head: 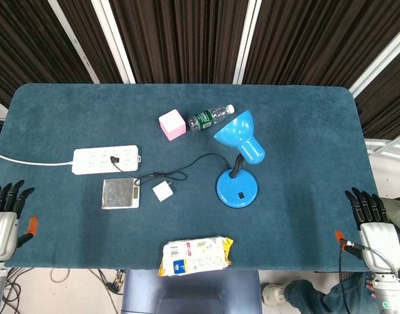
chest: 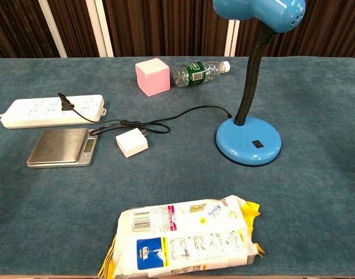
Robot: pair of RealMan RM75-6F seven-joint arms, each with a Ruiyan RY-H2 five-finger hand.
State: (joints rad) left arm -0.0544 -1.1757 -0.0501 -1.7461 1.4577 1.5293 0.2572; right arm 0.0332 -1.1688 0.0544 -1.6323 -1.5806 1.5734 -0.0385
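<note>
Our left hand (head: 3,219) at the blue-cloth tabletop's (head: 69,111) left edge, fingers spread, empty | right hand (head: 373,226) at right edge, likewise spread, empty | nearest us, white-and-yellow wet-wipes pack (head: 196,255) lies flat on front edge, untouched | blue gooseneck desk lamp (head: 239,160) mid-table.

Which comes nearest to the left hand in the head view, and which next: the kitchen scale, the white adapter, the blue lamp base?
Measured from the left hand at the table's near left edge:
1. Kitchen scale, left of centre, nearest.
2. White adapter, just right of the scale.
3. Blue lamp base, right of centre, farthest.
</note>
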